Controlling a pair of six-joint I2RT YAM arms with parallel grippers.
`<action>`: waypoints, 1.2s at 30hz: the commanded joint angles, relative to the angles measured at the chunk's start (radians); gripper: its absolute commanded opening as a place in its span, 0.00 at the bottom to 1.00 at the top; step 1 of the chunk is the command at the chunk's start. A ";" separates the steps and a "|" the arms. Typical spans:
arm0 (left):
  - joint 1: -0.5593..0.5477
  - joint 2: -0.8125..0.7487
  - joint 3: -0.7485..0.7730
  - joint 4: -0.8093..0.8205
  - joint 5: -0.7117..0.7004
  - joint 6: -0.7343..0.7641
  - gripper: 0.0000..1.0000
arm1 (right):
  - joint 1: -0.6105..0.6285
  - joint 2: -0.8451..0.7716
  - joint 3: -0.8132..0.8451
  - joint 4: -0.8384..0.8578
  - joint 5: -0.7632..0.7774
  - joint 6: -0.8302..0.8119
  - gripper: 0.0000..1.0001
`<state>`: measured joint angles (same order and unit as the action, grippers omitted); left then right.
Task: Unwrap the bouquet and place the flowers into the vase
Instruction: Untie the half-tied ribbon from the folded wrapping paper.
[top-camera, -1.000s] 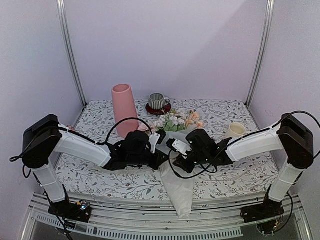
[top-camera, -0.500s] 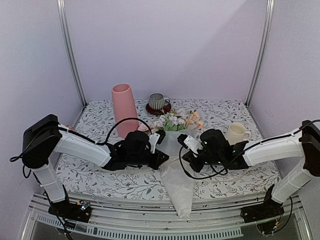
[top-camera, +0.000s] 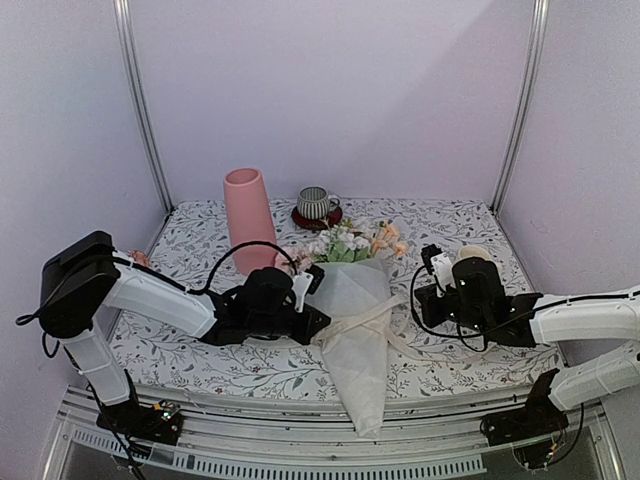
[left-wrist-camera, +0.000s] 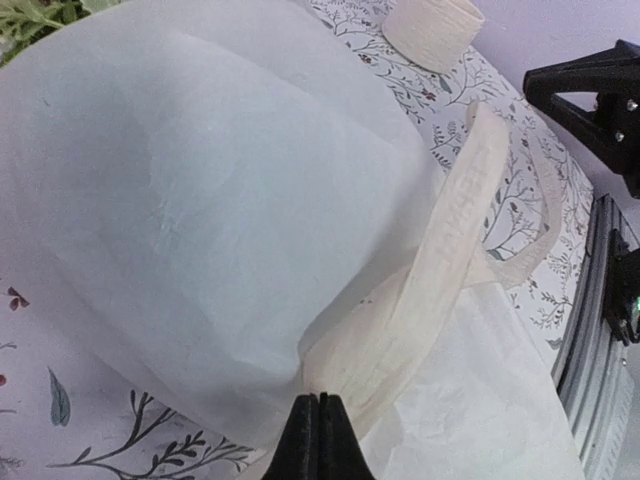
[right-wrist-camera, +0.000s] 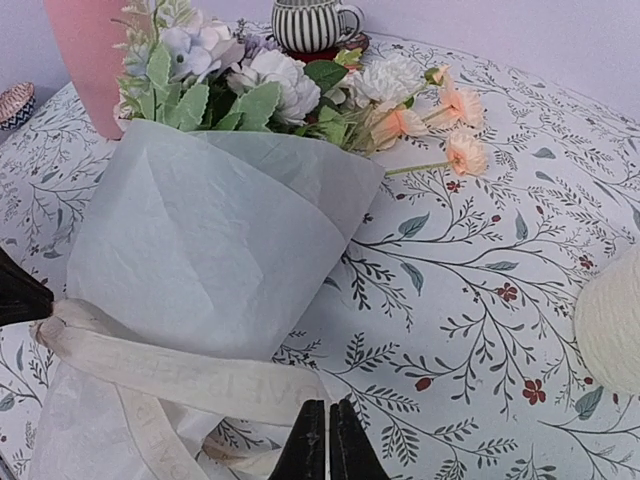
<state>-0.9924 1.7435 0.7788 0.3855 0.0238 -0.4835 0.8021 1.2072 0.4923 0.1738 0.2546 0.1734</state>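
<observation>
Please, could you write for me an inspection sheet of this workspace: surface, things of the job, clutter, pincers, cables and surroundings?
Surface: white cloth printed with leafy twigs, lying flat on the table.
Job's things: cone of translucent white wrapping paper lying down, narrow end past the near edge; artificial flowers, pink, peach and white, inside its far end; cream fabric ribbon untied, held by the left pincer; tall matte pink vase upright, back left, apart from the cone.
Clutter: grey striped mug on dark red coaster, at the back; cream mug, right side.
Grippers: left pincer shut on the ribbon at the cone; right pincer nearly shut, empty, just clear of the ribbon.
Cables: black cable arching over the left arm.
Surroundings: lilac walls, metal posts; patterned bowl at the far left.
</observation>
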 joint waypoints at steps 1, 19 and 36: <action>0.013 -0.034 -0.015 0.017 -0.011 -0.005 0.00 | -0.009 -0.011 0.005 -0.010 -0.021 0.069 0.08; 0.013 -0.032 0.001 0.013 0.000 0.003 0.00 | 0.059 0.044 0.153 -0.069 -0.338 -0.170 0.41; 0.011 -0.029 0.014 0.007 -0.009 0.005 0.00 | 0.157 0.370 0.390 -0.175 -0.351 -0.296 0.39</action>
<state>-0.9924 1.7283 0.7734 0.3840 0.0174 -0.4835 0.9337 1.5280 0.8314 0.0433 -0.1070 -0.0830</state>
